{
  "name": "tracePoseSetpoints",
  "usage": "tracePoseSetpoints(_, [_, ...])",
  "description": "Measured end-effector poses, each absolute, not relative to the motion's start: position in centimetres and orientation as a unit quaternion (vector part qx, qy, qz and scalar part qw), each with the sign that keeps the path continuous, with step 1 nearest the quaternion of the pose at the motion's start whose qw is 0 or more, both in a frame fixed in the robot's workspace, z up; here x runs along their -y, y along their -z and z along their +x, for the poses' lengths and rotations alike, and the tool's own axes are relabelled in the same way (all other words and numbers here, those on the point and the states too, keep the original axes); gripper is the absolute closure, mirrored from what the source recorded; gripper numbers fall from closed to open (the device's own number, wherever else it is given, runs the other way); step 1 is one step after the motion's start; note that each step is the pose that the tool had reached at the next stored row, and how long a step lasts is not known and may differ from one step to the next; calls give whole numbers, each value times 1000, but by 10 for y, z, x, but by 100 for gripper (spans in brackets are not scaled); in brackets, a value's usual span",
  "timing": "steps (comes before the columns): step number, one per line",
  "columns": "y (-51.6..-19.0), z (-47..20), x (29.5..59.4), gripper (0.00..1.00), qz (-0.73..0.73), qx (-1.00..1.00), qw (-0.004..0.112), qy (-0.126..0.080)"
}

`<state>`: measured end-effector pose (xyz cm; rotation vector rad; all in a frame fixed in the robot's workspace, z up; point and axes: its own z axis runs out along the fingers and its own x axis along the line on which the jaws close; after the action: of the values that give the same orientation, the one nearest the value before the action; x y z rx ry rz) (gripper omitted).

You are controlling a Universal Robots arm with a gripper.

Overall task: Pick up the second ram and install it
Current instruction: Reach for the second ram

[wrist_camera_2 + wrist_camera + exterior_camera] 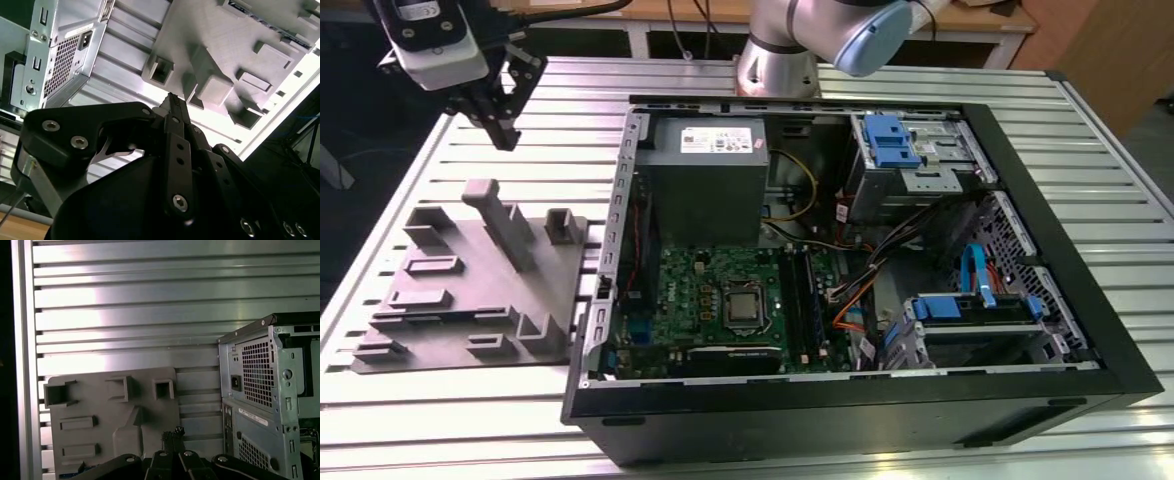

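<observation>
My gripper hangs above the slatted table at the exterior view's far left, behind the grey plastic tray. Its black fingers are pressed together with nothing between them, and both wrist views show the tips meeting. A thin dark strip that looks like the second ram lies on edge between the low ribs at the tray's near side, far from the gripper; it also shows as a dark line. The green motherboard with its long black slots lies inside the open computer case.
The tray carries a tall upright rib and several square sockets. The case's metal back wall stands close beside the tray. Inside the case are a grey power supply, blue drive brackets and loose cables.
</observation>
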<state>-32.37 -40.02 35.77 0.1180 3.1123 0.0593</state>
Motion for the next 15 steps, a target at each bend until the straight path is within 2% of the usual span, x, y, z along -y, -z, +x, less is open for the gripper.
tracePoseSetpoints(15, [-352,-329,414,90,38,-999,13,-19])
